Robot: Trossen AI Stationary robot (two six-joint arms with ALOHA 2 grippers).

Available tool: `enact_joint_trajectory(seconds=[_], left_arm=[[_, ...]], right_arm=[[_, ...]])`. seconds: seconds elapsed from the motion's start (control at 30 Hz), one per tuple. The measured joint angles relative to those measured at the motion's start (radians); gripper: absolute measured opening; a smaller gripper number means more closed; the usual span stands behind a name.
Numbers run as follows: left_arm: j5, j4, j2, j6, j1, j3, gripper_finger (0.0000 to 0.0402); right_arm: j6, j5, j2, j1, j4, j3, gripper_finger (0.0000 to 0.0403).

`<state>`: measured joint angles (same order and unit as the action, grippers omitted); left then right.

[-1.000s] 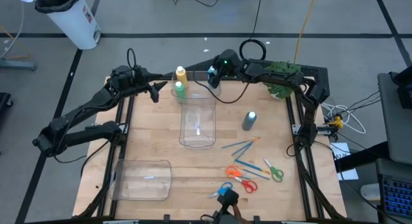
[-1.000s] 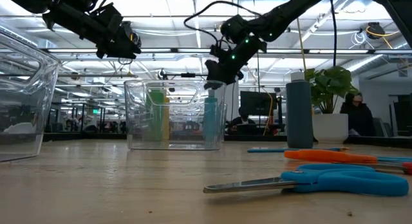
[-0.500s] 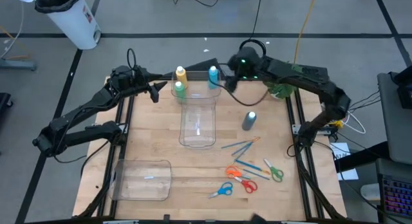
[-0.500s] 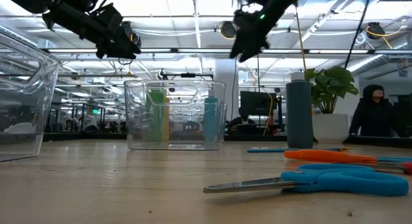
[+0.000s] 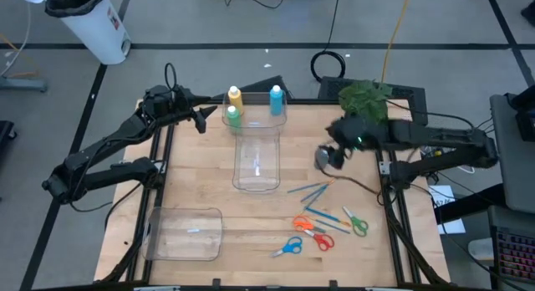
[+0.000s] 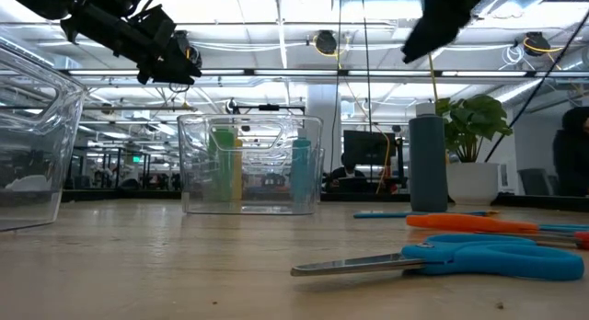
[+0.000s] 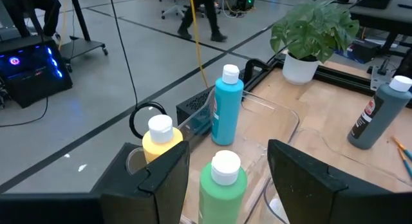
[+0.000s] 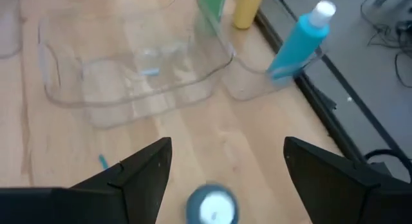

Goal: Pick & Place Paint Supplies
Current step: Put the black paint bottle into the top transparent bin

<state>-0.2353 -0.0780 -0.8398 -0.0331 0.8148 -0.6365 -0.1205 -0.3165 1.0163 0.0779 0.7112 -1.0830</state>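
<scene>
Right gripper swung back from far edge, now hung above grey-blue bottle, fingers spread wide, nothing held. Light blue bottle left standing at far rim of clear bin, beside yellow bottle and green bottle. Grey-blue judged next pick. Brushes untouched, near side. Left gripper parked near green bottle, open, empty.

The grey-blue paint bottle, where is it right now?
In the high view the grey-blue paint bottle stands alone on the table's right half, right of the clear bin and above the loose brushes, with the right gripper directly beside it.
</scene>
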Motion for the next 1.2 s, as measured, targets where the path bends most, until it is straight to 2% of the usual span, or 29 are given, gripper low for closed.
enact_joint_trajectory(seconds=[0.17, 0.3, 0.4, 0.53, 0.83, 1.2], left_arm=[[0.000, 0.000, 0.000, 0.033, 0.000, 0.000, 0.0214], [0.000, 0.000, 0.000, 0.043, 0.000, 0.000, 0.0214], [0.000, 0.000, 0.000, 0.043, 0.000, 0.000, 0.0214], [0.000, 0.000, 0.000, 0.043, 0.000, 0.000, 0.0214], [0.000, 0.000, 0.000, 0.046, 0.000, 0.000, 0.0214], [0.001, 0.000, 0.000, 0.095, 0.000, 0.000, 0.0214]], right_arm=[[-0.010, 0.001, -0.142, -0.066, -0.134, 0.240, 0.0289], [-0.008, -0.012, -0.215, -0.083, -0.249, 0.369, 0.0282], [0.008, -0.070, -0.239, -0.087, -0.294, 0.434, 0.0277], [0.009, -0.120, -0.242, -0.086, -0.337, 0.485, 0.0272], [-0.014, -0.128, -0.242, -0.087, -0.476, 0.564, 0.0248], [-0.052, -0.128, -0.242, -0.086, -0.481, 0.572, 0.0164]])
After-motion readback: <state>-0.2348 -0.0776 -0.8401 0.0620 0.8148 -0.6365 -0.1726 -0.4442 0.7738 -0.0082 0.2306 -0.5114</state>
